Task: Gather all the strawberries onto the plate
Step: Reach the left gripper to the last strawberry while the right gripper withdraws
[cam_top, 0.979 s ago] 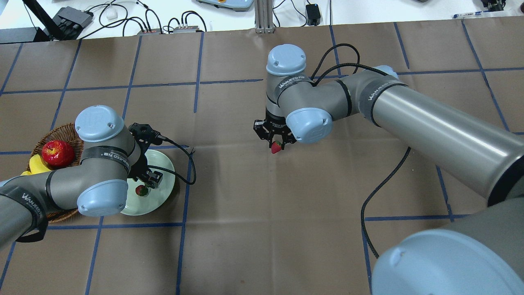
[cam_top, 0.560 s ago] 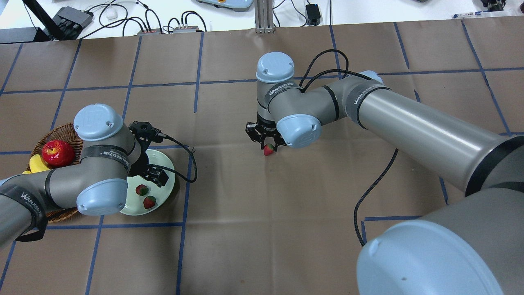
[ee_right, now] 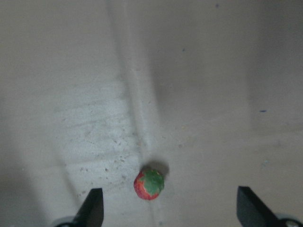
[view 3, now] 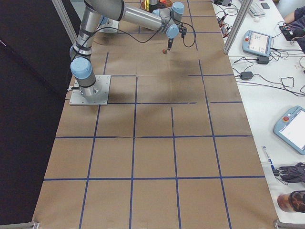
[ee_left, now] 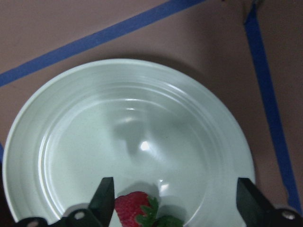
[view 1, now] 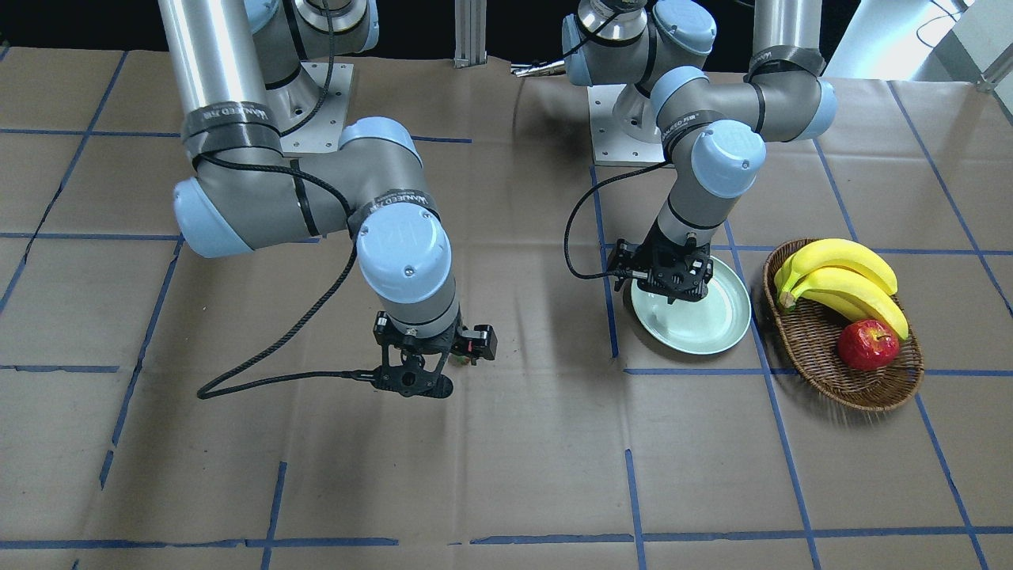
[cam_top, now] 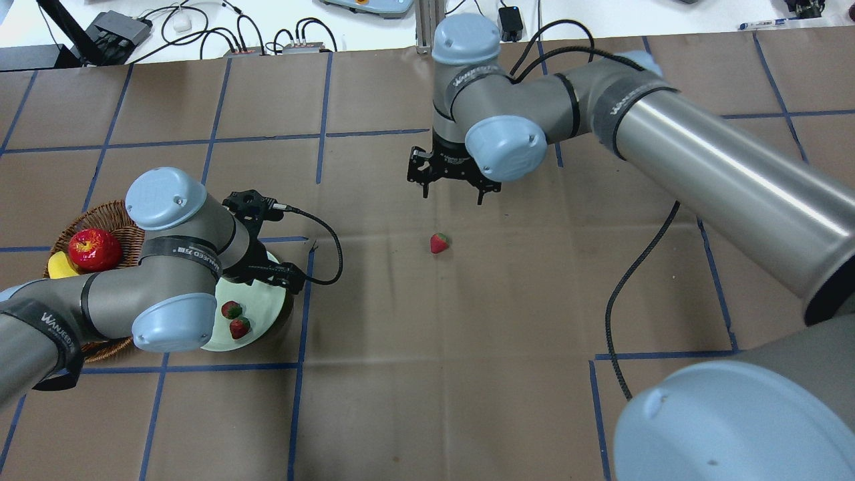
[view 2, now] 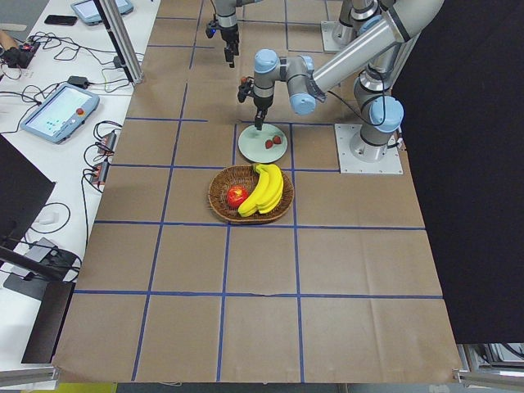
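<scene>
This is a robotics lab. Two industrial arms, the left arm [cam_top: 100, 300] and the right arm [cam_top: 701, 167], stand bolted on metal base plates [view 2: 348, 162] to a large table [cam_top: 401, 374] covered in brown paper and taped into squares with blue tape [cam_top: 227, 366]. White benches [cam_top: 374, 30] alongside carry teach pendants [view 2: 53, 112], a power brick [cam_top: 511, 19] and tangled cables [cam_top: 200, 30]. An aluminium framing post [view 1: 473, 32] rises at the table's edge.

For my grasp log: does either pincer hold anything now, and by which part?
Nothing is held. The right pincer is open above the small red strawberry on the table; the left pincer is open over the pale green glossy round plate.
</scene>
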Tool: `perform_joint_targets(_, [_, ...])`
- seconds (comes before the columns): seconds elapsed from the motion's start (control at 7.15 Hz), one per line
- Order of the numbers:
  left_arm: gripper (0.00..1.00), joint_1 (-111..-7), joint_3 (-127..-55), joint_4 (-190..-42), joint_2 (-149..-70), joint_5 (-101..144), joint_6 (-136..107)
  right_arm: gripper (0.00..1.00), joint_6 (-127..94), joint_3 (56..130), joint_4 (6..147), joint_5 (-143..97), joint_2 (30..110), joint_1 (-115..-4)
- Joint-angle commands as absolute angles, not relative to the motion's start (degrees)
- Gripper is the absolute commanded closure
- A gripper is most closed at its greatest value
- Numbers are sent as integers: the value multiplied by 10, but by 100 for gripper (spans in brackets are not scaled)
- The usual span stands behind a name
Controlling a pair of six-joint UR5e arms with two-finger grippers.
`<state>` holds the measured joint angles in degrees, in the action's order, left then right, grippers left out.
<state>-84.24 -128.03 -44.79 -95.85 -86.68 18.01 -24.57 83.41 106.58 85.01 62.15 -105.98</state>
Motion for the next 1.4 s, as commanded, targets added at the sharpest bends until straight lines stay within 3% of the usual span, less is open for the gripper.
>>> perform_joint_targets(0.0, [9,-916,-1217,-482,-968,-853,30,0,-152,808,949,855,701,-982])
perform_joint_targets(0.42, [7,-1065,-1081,-520,-1076,-853,-147,0,-28,820,841,895,799,-905])
perform_joint_targets(0.7, [7,-1117,-1002,-512,-1161,-858,-129,0,-24,907,869,893,875,-900])
perform_joint_targets(0.84, [7,-1121,-1010,-426,-1198,-859,-67,0,-24,944,907,888,912,-902])
perform_joint_targets(1.26, [5,-1127,-1015,-402,-1213,-855,-64,0,-23,950,944,889,924,-901])
